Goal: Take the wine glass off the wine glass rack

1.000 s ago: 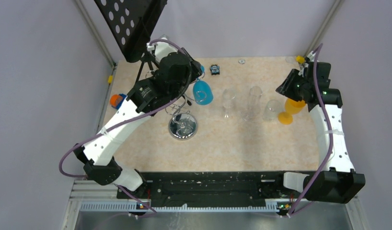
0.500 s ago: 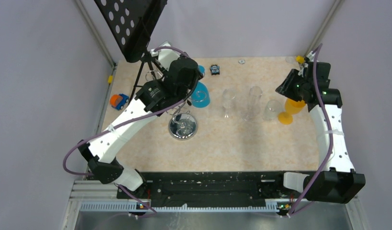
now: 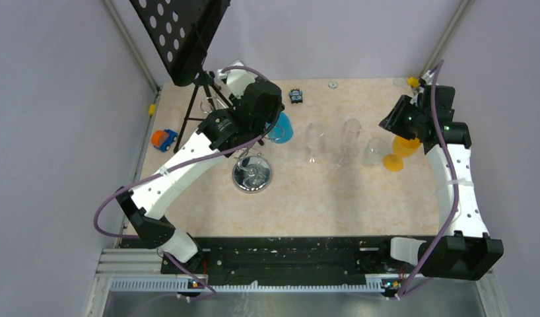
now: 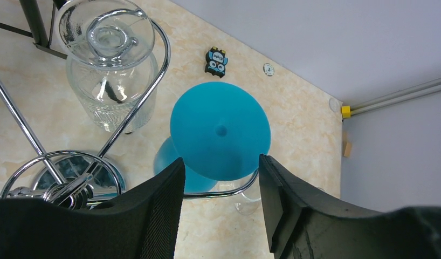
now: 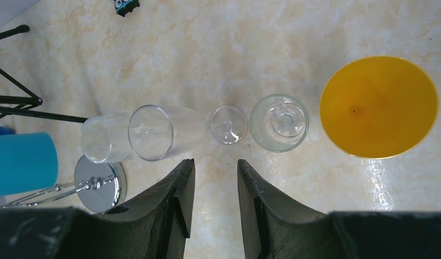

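1. Left wrist view: I see the left gripper (image 4: 220, 163) with its fingers (image 4: 159, 208) spread and nothing clamped between them. The blue wine glass (image 4: 220, 129) hangs upside down directly below, its round foot facing the camera and lying between the two fingertips. I cannot tell whether either finger touches the foot.
2. The same view shows a curled chrome hook of the wine glass rack (image 4: 153, 86) passing under the foot of the blue glass. A clear glass (image 4: 110, 70) hangs inverted from a neighbouring hook. The rack's shiny round base sits on the table (image 4: 294, 113) at lower left.
3. Right wrist view: I read the right gripper (image 5: 214, 166) as parted by a narrow gap, holding nothing. It hangs above a row of three clear glasses (image 5: 153, 132) standing on the table. An orange glass (image 5: 379, 106) stands just to one side of that row.
4. Top external view: the left arm reaches over the rack, with its gripper at the blue glass on the rack's right side. The right arm is well apart, above the orange glass. A black tripod stand (image 3: 181, 33) stands behind the rack, and a toy car (image 3: 163, 139) lies near the table's left edge.
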`<state>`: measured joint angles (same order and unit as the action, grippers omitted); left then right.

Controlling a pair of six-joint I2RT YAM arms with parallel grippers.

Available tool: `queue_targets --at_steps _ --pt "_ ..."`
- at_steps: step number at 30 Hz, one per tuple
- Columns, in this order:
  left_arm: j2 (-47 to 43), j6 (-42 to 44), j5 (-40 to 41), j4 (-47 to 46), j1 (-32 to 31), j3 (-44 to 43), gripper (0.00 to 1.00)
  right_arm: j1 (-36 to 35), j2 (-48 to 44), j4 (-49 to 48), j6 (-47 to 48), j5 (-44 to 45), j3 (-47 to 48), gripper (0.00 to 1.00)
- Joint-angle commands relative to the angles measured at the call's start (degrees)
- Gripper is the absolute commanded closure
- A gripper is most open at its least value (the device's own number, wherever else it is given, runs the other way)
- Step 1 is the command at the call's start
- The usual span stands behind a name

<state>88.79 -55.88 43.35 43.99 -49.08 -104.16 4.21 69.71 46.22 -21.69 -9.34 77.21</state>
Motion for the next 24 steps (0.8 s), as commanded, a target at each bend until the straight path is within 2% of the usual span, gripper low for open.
queue_targets --at_steps 1,14,24 --pt "0.3 -2.7 1.1 -0.4 1.0 1.0 0.43 -0.6 -1.7 -1.5 -0.2 0.1 -0.1 0.64" --pt "-0.8 -3.5 -0.3 -2.2 2.8 4.5 0.44 -0.6 -1.4 -1.5 -0.2 0.0 0.1 0.64" --pt "-3.1 -3.4 -1.7 -10.9 4.7 10.2 0.45 -0.6 -1.8 -1.4 -0.2 -0.2 -0.1 0.64"
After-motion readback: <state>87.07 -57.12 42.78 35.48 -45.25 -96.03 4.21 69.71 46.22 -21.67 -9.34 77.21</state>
